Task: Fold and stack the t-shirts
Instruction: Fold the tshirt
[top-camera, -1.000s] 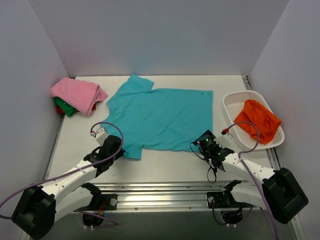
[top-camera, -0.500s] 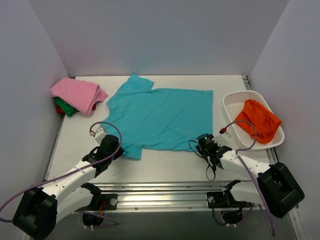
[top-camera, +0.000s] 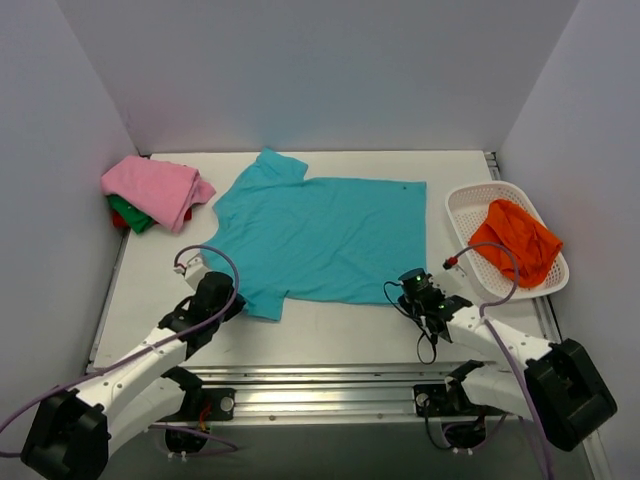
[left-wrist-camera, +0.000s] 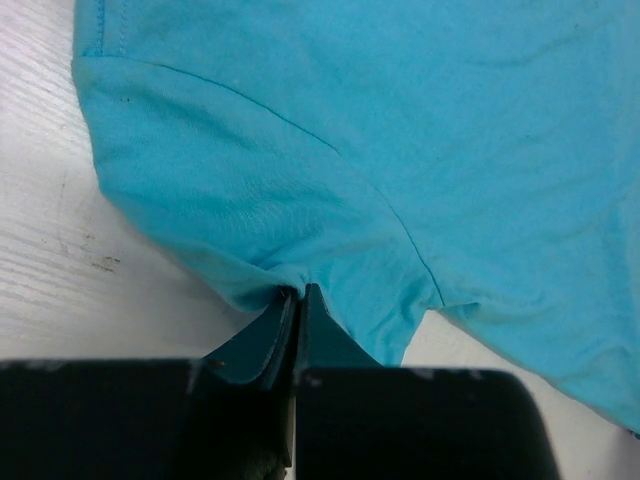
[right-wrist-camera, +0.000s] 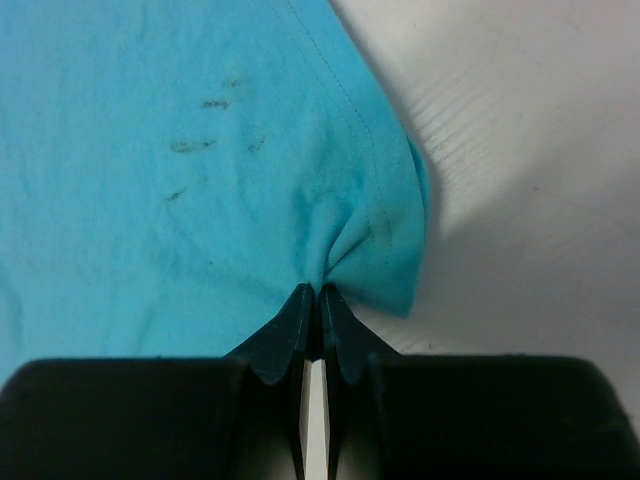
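The teal t-shirt (top-camera: 320, 235) lies flat on the table (top-camera: 330, 330), with the left gripper (left-wrist-camera: 298, 293) clamped on its near sleeve and the right gripper (right-wrist-camera: 318, 290) clamped on its hem corner. Only the overhead view shows the pink t-shirt (top-camera: 155, 188) and the orange t-shirt (top-camera: 515, 238) in the basket (top-camera: 460, 215). The right wrist view alone shows dark smudges (right-wrist-camera: 195, 145).

Mid table (top-camera: 160, 270): spread t-shirt (top-camera: 320, 235). Folded stack (top-camera: 155, 190) at its 10 o'clock, apart. Basket (top-camera: 487, 186) at 3 o'clock w/ crumpled t-shirt (top-camera: 515, 240) inside. L gripper (top-camera: 232, 297) on edge at 7, R gripper (top-camera: 406, 288) at 5.
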